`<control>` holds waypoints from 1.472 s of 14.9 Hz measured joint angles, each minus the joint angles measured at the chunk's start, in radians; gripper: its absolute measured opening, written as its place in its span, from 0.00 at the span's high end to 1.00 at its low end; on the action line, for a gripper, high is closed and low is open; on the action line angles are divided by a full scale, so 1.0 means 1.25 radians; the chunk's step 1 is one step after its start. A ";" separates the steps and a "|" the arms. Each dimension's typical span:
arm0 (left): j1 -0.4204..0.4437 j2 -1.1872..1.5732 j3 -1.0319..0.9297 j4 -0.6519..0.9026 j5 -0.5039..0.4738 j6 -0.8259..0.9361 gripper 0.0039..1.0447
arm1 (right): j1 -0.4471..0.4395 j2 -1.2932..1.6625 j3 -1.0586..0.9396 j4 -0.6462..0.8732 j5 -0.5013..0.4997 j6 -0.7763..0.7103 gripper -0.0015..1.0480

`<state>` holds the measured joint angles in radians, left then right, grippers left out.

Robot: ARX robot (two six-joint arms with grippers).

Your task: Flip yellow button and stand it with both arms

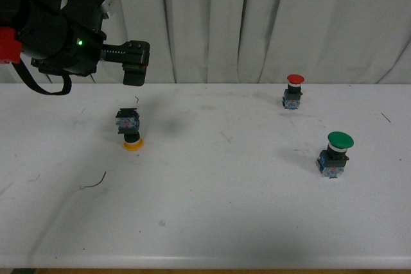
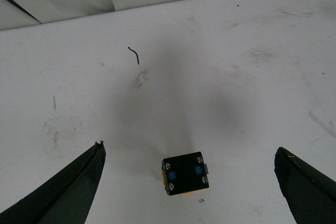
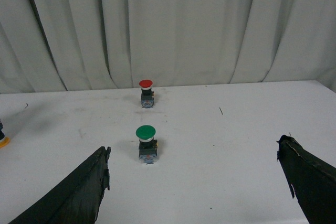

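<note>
Currently standing upside down on the white table (image 1: 225,222), toward its left side: the yellow button (image 1: 130,131), orange-yellow cap flat on the surface, dark block base with blue parts facing up. Hovering above and slightly behind it, clear of any contact: the left claw (image 1: 135,74), carried by the left arm (image 1: 58,36) with a red band and a lit green dot.

Seen from the left wrist: the button's base straight from above, with screws at its corners and a sliver of yellow peeking out beneath. Both dark fingers (image 2: 68,192) spread wide to either side, well apart from it, gripping nothing.

Seen from the right wrist: the right claw (image 3: 194,145), likewise spread wide and empty, raised over the table's right part. Ahead of it, the green button (image 3: 146,142) and, farther back near the white curtain (image 3: 184,24), the red button (image 3: 146,92), both upright with caps up. Only just visible at that view's edge: the yellow cap.

Lying on the table near the yellow button: a thin dark curl of wire (image 1: 95,182).
</note>
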<state>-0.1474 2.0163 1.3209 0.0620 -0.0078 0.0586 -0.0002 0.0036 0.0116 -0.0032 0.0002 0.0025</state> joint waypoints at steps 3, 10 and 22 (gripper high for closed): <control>-0.008 0.058 0.061 -0.085 -0.021 -0.050 0.06 | 0.000 0.000 0.000 0.000 0.000 0.000 0.06; -0.003 0.115 0.096 -0.118 -0.043 -0.132 0.06 | 0.000 0.000 0.000 0.000 0.000 0.000 0.06; -0.016 0.201 0.124 -0.100 -0.051 -0.130 0.66 | 0.000 0.000 0.000 0.000 0.000 0.000 0.06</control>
<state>-0.1669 2.2673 1.4754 -0.0635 -0.0719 -0.1043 -0.0002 0.0036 0.0116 -0.0032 0.0002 0.0025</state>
